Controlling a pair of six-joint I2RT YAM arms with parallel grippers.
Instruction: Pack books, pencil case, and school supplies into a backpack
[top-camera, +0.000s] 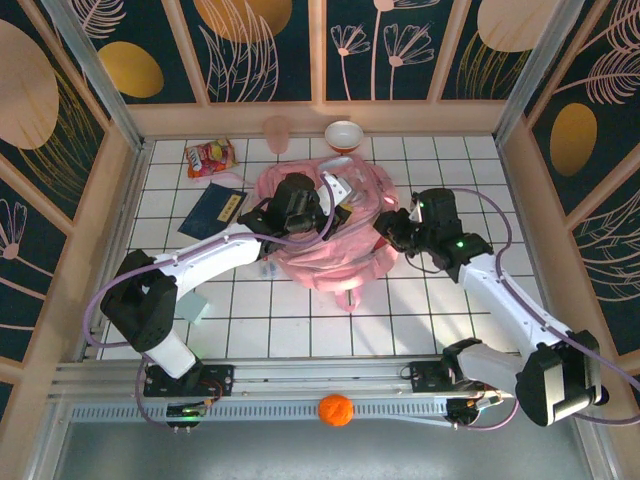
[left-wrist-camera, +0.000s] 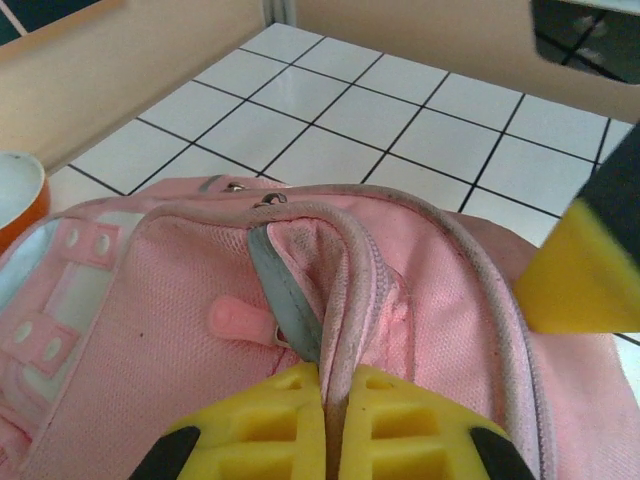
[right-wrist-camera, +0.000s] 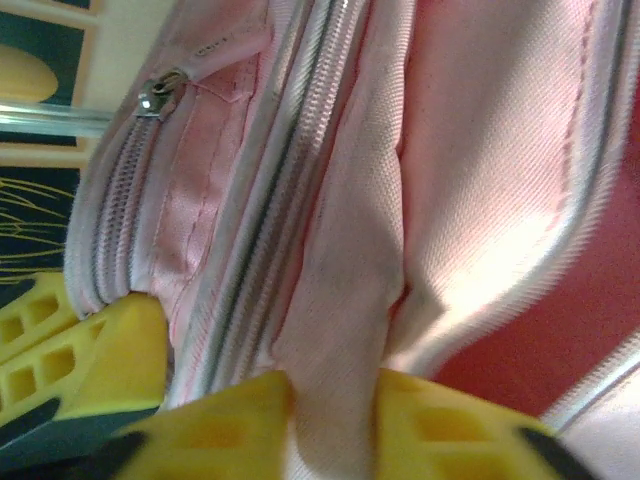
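I'm seeing the desk lying bare along its near edge. The backpack is sitting mid-desk, with the book lying just off its left edge. My left pincer is clamping the backpack's zipper rim, and my right pincer is pinching a fabric fold.

Desk: white glossy tiles, dark grid lines, soft glare. Light wooden rim on three sides. Walls: dark navy panels, gold ovals, pale pink leaf and flower outlines. Aluminium posts at far corners. Metal rail along near edge.
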